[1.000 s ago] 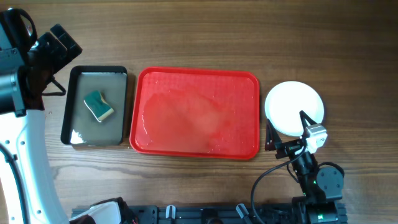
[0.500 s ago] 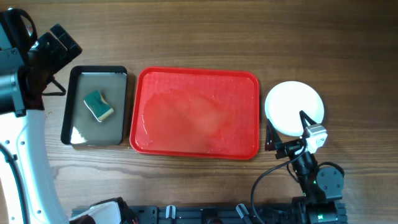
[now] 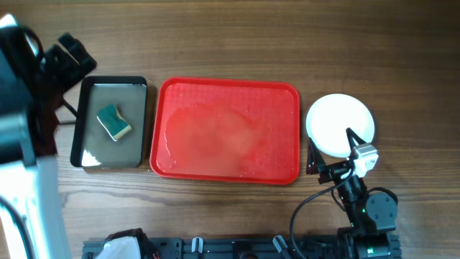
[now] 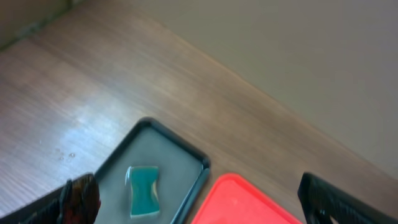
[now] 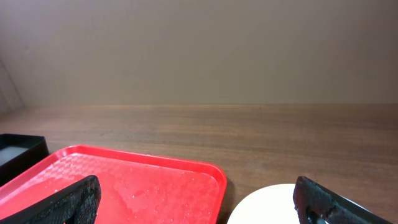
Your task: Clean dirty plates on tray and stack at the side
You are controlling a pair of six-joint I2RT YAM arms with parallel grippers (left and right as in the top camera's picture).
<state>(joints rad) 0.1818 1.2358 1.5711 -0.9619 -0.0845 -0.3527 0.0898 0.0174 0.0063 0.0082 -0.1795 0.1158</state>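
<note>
The red tray (image 3: 226, 129) lies mid-table, wet, with no plate on it. It also shows in the right wrist view (image 5: 137, 183) and the left wrist view (image 4: 242, 199). A white plate (image 3: 338, 119) lies on the table to the right of the tray and shows in the right wrist view (image 5: 267, 208). No mint-blue plate is visible, and I cannot tell whether anything lies under the white one. My right gripper (image 3: 330, 151) (image 5: 199, 205) is open and empty at the plate's near-left edge. My left gripper (image 3: 66, 68) (image 4: 199, 205) is open and empty, raised over the far left.
A black metal tray (image 3: 136, 137) with a green sponge (image 3: 113, 121) stands left of the red tray. Both show in the left wrist view, the tray (image 4: 165, 155) and the sponge (image 4: 144, 190). The left arm's white body covers the table's left edge.
The left arm has shifted and looks blurred in the overhead view. The right arm, plate, trays and sponge have not moved.
</note>
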